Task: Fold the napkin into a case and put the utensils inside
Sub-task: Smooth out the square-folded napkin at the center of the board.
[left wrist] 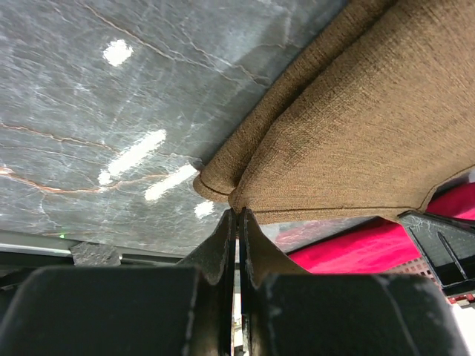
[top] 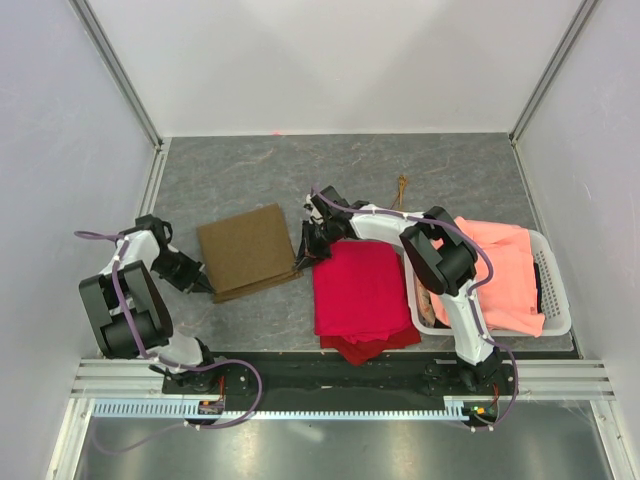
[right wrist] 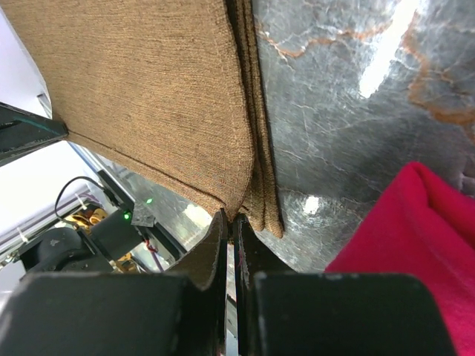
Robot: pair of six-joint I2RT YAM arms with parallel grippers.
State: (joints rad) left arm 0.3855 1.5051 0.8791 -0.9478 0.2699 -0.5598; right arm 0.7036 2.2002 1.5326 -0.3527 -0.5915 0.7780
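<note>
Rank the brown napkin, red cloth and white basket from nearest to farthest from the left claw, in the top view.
1. brown napkin, right at the left claw.
2. red cloth, in the middle.
3. white basket, far right.

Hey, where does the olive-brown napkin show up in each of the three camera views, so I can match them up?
Top external: the napkin lies folded, left of centre.
Left wrist: it fills the upper right, one corner reaching down to mid-frame.
Right wrist: it fills the upper left, its layered edge running down the middle.
Shared landmark: the red cloth, right of the napkin from above and at lower right in both wrist views.
</note>
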